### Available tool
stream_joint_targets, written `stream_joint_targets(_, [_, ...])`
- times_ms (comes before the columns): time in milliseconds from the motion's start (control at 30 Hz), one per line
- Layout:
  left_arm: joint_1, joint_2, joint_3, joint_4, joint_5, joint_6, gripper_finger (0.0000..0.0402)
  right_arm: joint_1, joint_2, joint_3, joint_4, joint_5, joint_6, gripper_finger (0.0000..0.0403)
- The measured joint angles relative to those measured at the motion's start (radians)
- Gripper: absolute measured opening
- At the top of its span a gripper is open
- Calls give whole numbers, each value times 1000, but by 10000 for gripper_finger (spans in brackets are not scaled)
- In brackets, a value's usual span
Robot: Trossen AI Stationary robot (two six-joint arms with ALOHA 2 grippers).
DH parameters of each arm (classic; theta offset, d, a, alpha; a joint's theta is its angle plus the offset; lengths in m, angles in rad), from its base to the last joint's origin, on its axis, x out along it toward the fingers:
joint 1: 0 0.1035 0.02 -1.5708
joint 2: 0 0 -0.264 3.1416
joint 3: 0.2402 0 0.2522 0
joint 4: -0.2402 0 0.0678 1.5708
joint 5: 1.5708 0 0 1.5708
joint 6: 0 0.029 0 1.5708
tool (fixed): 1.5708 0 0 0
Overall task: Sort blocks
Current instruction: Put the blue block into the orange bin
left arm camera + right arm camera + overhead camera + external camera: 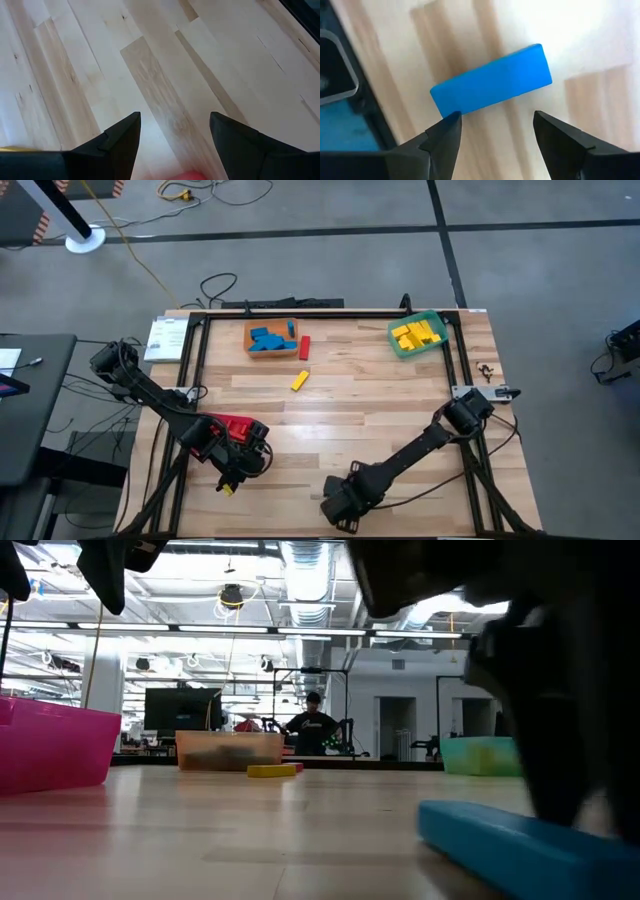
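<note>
A blue block (492,82) lies flat on the wood near the table's near edge, also in the low view (500,835). My right gripper (495,117) hangs open just over it, one fingertip at the block's long edge, the other beside it; in the high view the gripper (338,505) hides the block. My left gripper (175,117) is open over bare wood, next to the red bin (235,425). Away from both grippers, a yellow block (300,381) lies mid-table and a red block (305,347) lies beside the orange bin (270,338).
The orange bin holds several blue blocks and the green bin (417,335) holds several yellow blocks, both at the far edge. A dark frame (195,370) runs along the table's sides. Wood between the bins and the grippers lies mostly bare. A person (313,725) stands far behind the table.
</note>
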State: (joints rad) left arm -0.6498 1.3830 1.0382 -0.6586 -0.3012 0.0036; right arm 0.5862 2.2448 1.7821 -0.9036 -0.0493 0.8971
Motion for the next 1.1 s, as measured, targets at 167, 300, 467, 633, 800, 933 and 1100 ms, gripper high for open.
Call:
stream_joint_targets(167, [0,0,0,1,0,-1,234,-15,2,0,-16,38,-9,266])
stream_joint_targets(300, [0,0,0,1,0,-5,234,-30,2,0,-123,41,-30,266])
stream_joint_targets(467, [0,0,0,1,0,-5,234,-57,2,0,-220,57,-33,266])
stream_joint_targets(633, [0,0,0,0,8,-5,234,-62,2,0,-91,7,-116,265])
stream_joint_targets(800, [0,0,0,-1,8,-1,234,-34,2,0,-115,-13,-262,265])
stream_joint_targets(933, [0,0,0,0,8,10,234,-8,2,0,-140,34,-367,265])
stream_joint_targets(1100, [0,0,0,0,8,14,234,26,2,8,-177,188,-517,265])
